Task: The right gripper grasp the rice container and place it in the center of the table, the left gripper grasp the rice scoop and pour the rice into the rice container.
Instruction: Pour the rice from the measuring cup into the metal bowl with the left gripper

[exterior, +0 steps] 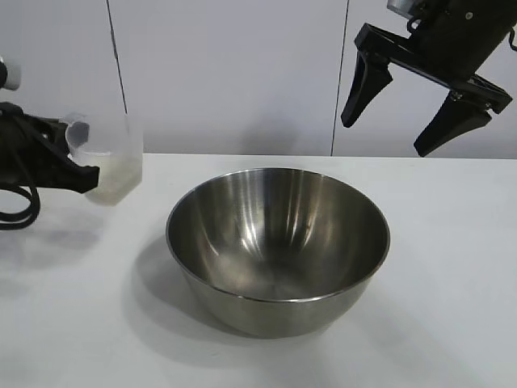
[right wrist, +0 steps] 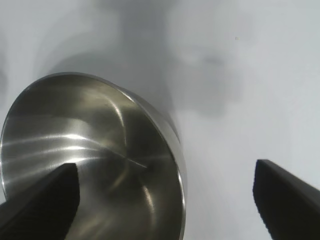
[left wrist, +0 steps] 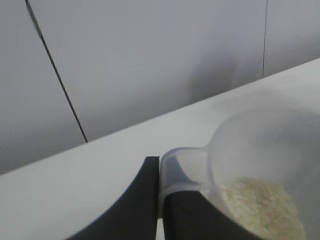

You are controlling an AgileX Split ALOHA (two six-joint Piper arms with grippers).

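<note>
From across the room, the rice container (exterior: pixel 278 246) sits empty near the middle of the table (exterior: pixel 452 267), and the right gripper (exterior: pixel 420 109) hangs above and behind it, fingers spread wide, holding nothing. At the far left the left gripper (exterior: pixel 79 166) is clamped on the tab of the rice scoop (exterior: pixel 109 166), which looks lifted clear of the table, though its base is hard to make out.

Over the left wrist, both fingers (left wrist: pixel 140 205) pinch the thin handle; the rice (left wrist: pixel 262 205) lies low in the cup. It is light, slick plastic, so I'd judge the tab a fair hold but prone to twisting when tipped.

Over the right wrist, the bowl's thin rim looks the only grip: stiff, smooth steel, likely slippery.
</note>
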